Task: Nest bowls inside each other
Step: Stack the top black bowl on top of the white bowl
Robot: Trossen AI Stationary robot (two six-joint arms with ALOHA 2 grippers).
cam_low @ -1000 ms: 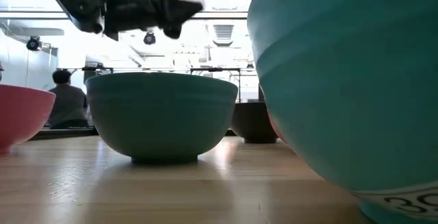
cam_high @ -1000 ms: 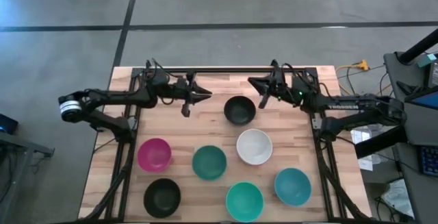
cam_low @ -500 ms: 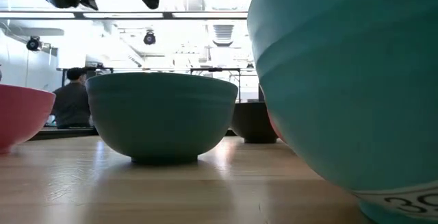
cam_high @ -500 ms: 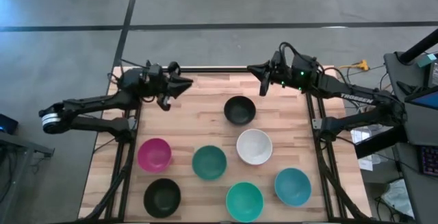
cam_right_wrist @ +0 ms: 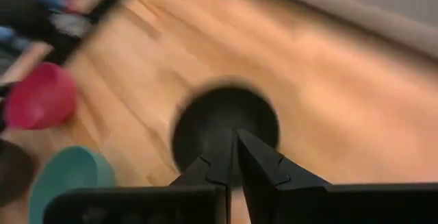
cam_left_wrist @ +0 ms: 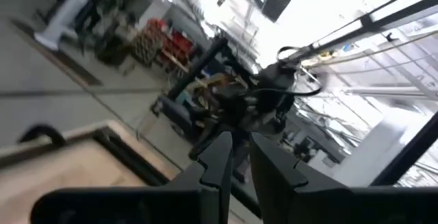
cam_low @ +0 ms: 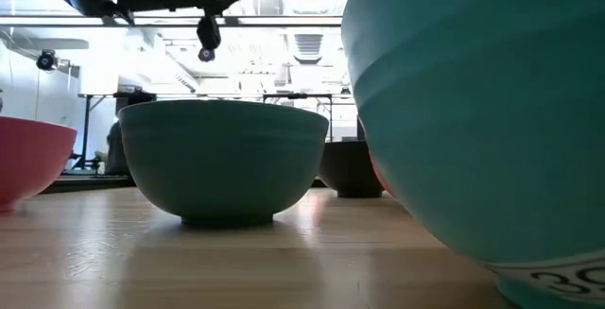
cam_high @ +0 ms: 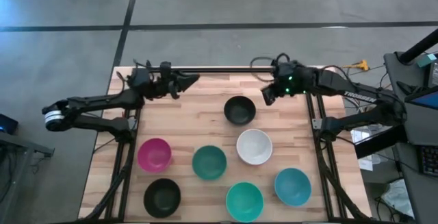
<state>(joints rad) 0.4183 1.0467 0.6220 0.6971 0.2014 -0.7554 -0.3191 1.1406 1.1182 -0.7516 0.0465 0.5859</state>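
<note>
Seven bowls (cam_high: 209,162), each seemingly empty, un-nested.

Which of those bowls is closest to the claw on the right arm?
The black bowl at the table's far middle. It sits just beside the right gripper; the other black bowl lies at the near left.

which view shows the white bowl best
The high view: the white bowl shows whole from above, open side up, between the far black bowl and the blue bowl. The low view hides it behind nearer bowls. The right wrist view frames only the far black bowl and others; the left wrist view shows no bowls.
</note>
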